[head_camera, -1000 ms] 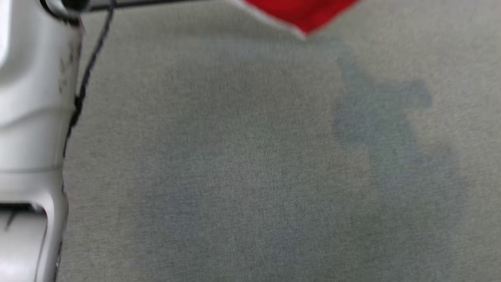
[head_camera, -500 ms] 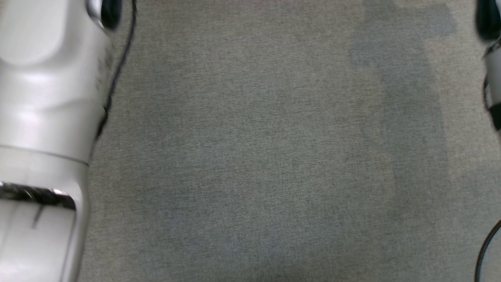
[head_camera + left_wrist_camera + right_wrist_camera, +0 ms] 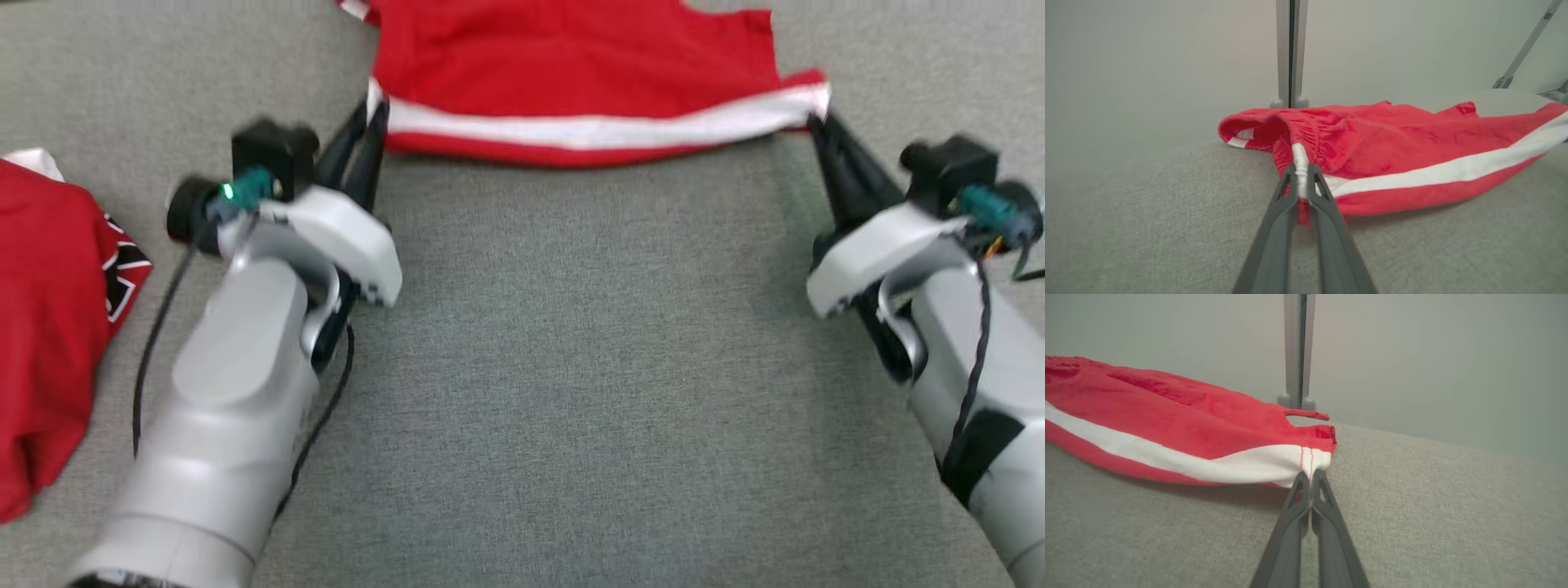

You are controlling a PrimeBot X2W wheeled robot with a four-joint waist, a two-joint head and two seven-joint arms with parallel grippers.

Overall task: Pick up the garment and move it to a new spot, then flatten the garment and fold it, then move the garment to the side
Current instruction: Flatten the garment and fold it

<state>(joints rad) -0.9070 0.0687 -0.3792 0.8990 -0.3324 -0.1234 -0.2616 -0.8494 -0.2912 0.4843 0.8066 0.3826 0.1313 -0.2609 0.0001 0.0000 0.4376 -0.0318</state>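
A: Where is the garment [image 3: 571,65] found?

B: It is laid on the worktop [image 3: 571,367], at 12 o'clock from both arms in the head view. Its near edge, marked by a white stripe [image 3: 596,129], is stretched from 9 o'clock to 3 o'clock, so the long axis is taken to run crosswise to the arms.

A: What is held, and how?

B: The left end effector [image 3: 371,110] is closed almost fully on the gathered waistband corner at the 9 o'clock end. White cloth is seen pinched between its fingers in the left wrist view. The right end effector [image 3: 816,122] is clamped tight on the hem corner at the 3 o'clock end, where the stripe finishes.

A: Which arm is nearer?

B: Neither is favoured. Each corner is gripped by the arm on its own side, and the edge between them appears to be raised slightly off the worktop.

A: What does the coming move turn on?

B: It is judged that both corners must be moved together, so that the stripe is kept taut along its 9-to-3 line. Bare worktop is offered at 6 o'clock. A second red cloth [image 3: 49,310] is seen at 9 o'clock of the left arm, well apart from the garment, and is best avoided.
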